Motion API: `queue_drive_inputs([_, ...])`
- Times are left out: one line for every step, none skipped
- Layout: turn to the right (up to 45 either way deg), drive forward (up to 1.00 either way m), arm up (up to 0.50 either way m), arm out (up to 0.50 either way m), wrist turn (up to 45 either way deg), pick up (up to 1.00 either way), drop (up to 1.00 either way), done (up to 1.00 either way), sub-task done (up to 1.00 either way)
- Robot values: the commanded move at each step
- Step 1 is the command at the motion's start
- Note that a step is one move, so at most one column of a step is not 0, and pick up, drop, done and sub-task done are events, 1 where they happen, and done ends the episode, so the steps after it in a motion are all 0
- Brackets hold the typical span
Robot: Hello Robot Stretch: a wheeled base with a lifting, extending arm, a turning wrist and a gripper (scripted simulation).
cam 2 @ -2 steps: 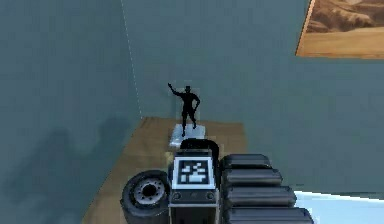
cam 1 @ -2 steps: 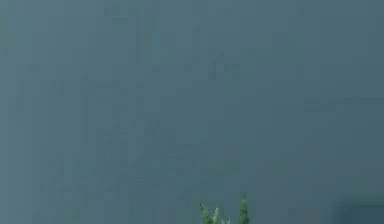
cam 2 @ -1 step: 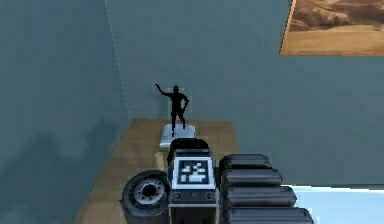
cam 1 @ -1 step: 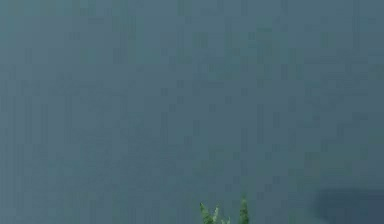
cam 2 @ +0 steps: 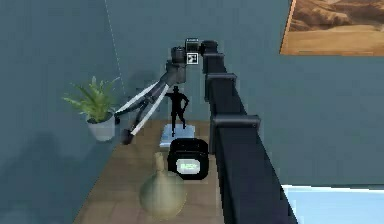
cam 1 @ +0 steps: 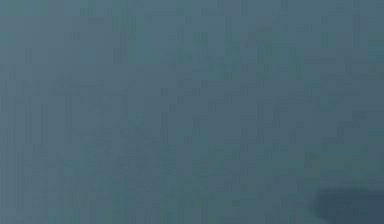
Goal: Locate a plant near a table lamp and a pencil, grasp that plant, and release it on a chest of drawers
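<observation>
Plant (cam 2: 93, 101) lies at the jaws' tips, by the desk's (cam 2: 125, 182) far left corner; whether they hold it, I cannot tell.

A black statue (cam 2: 178, 108) stands behind a tan vase (cam 2: 160, 190) and a dark box (cam 2: 188, 160). A painting (cam 2: 335, 27) hangs on the wall (cam 2: 320, 110).

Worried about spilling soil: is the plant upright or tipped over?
Upright: the plant has its white pot below with a level rim, green leaves fanning upward.
</observation>
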Motion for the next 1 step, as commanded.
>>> queue_drive_inputs([0.0,0.0,0.0,0.0,45.0,0.0,0.0,0.0,0.0])
